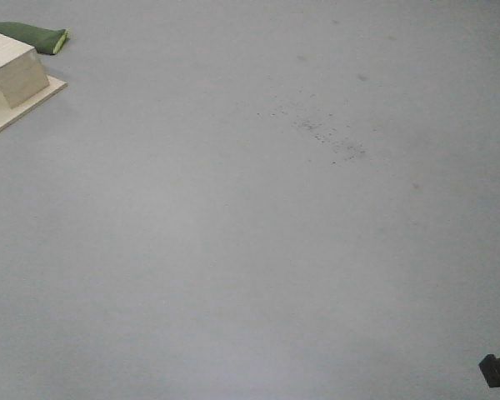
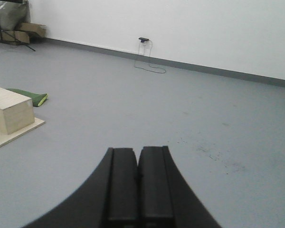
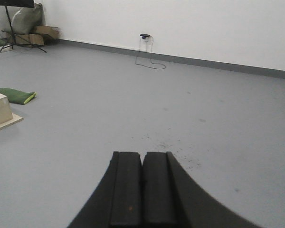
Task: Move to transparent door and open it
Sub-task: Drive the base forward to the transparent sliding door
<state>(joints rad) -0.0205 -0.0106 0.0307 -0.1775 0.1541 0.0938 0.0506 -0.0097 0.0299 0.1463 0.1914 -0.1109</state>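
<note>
Closed on nothing, the left gripper (image 2: 137, 185) and right gripper (image 3: 142, 187) hang above the grey floor (image 1: 250, 250); a wooden block (image 2: 9, 111) lies left. The transparent door appears in no view. Presumably stiff, heavy, breakable: grasp a handle or frame, never the pane.

On the floor (image 1: 233, 250), left: block (image 2: 9, 114) on a board (image 2: 19, 130); just behind, a cushion (image 2: 31, 96). Right of these, mid-floor: specks (image 1: 329, 133). Far across: wall (image 2: 180, 23), with a plug (image 2: 143, 40) on it and a cable (image 2: 149, 64) trailing down to the floor. Far left corner: tripod (image 3: 9, 21), sack (image 3: 27, 19) and boxes (image 3: 47, 32) together by the wall. Nearest: left pincer (image 2: 137, 185) and right pincer (image 3: 142, 187), over the floor.
</note>
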